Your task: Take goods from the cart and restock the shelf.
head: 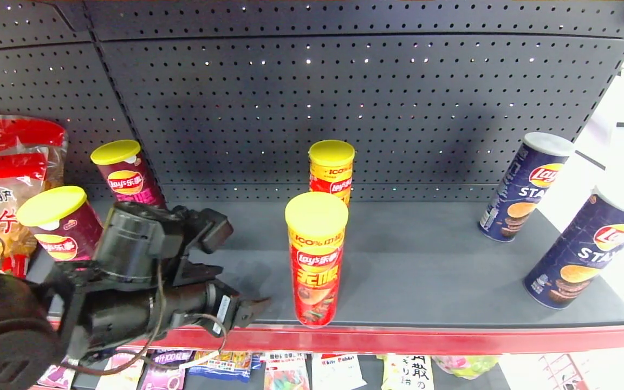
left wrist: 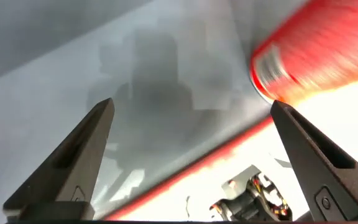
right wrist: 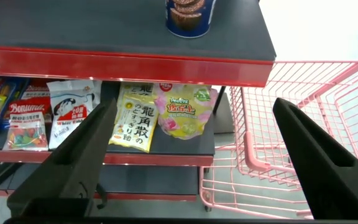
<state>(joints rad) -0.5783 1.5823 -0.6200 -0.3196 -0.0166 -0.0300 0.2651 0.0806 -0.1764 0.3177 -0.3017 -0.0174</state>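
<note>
The red chip can (head: 316, 260) stands upright on the shelf (head: 426, 260), very close to its red front lip (head: 426, 338), with a second red can (head: 332, 170) behind it near the back panel. My left end effector (head: 252, 309) sits just to the can's left at the lip, not touching it. Its fingers are spread wide with nothing between them. I read this can as placed, so this is the tail of a restocking step. The next move calls for backing the left arm straight out, away from the can, since a nudge there could tip it over the lip. Then I need another item from the pink cart (right wrist: 328, 124). My right end effector (right wrist: 194, 109) is also fully spread and empty, held in front of the shelf by the cart. The maroon cans (head: 57, 222) crowd the left arm, but a broad bare stretch lies between the red cans and the blue cans (head: 523, 187) on the right.
</note>
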